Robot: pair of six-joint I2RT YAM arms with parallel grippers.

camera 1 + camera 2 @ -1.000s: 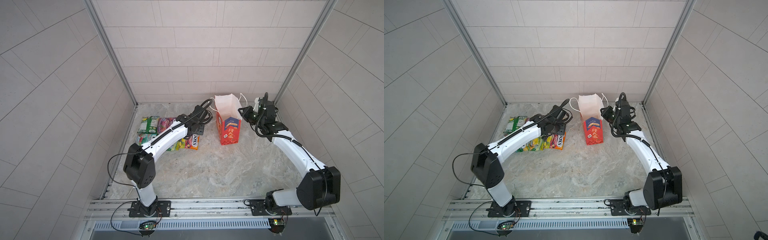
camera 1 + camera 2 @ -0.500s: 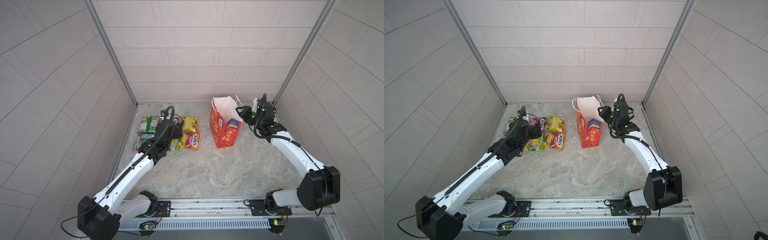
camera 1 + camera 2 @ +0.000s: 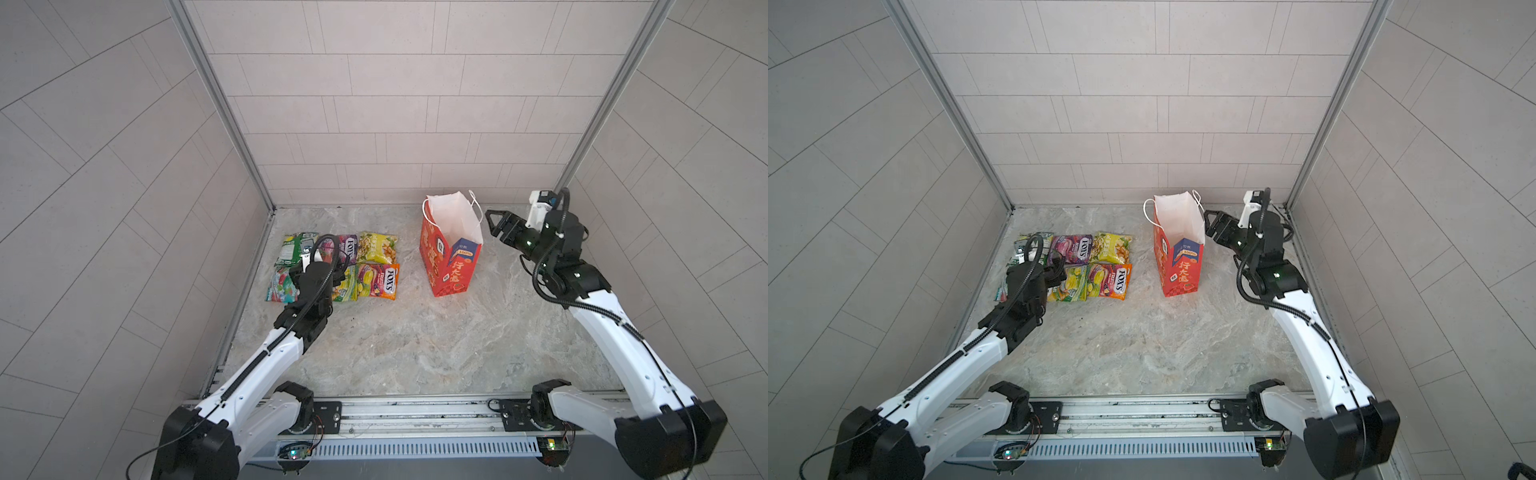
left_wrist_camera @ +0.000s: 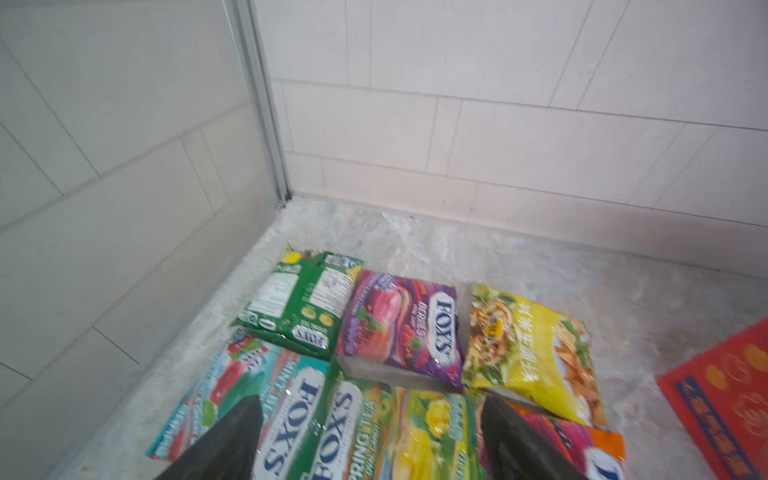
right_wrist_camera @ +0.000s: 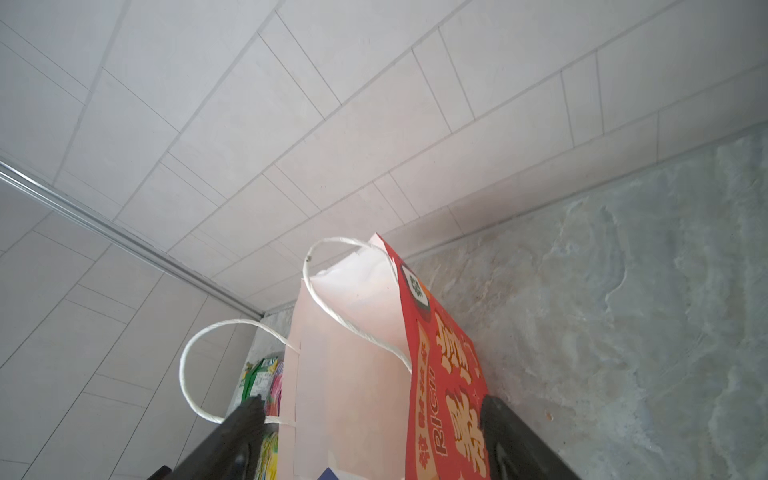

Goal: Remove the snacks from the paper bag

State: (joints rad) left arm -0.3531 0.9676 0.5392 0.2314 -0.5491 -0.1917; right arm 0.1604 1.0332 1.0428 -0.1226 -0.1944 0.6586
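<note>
Six snacks lie flat on the floor in two rows at the left: green (image 3: 296, 248), purple (image 3: 348, 248) and yellow (image 3: 377, 247) behind, teal (image 3: 280, 286), yellow-green (image 3: 348, 286) and orange (image 3: 380, 281) in front. My left gripper (image 4: 370, 411) hovers open over the front row, holding nothing. The red paper bag (image 3: 451, 257) stands upright to their right, its white inside showing and no packet visible in it. My right gripper (image 3: 492, 224) is open just beside the bag's upper right edge. From the right wrist view the bag (image 5: 449, 374) fills the space ahead of the spread fingers.
Tiled walls close in the marble floor (image 3: 415, 340) on three sides. The snacks lie close to the left wall (image 3: 232, 266). The bag's white cord handles (image 5: 195, 361) loop out from its rim. The rail with both arm bases (image 3: 415, 415) runs along the front.
My left arm drew back from the bag to over the snacks and its gripper opened; the yellow packet now shows in the back row. My right gripper opened off the bag's rim, and the bag turned.
</note>
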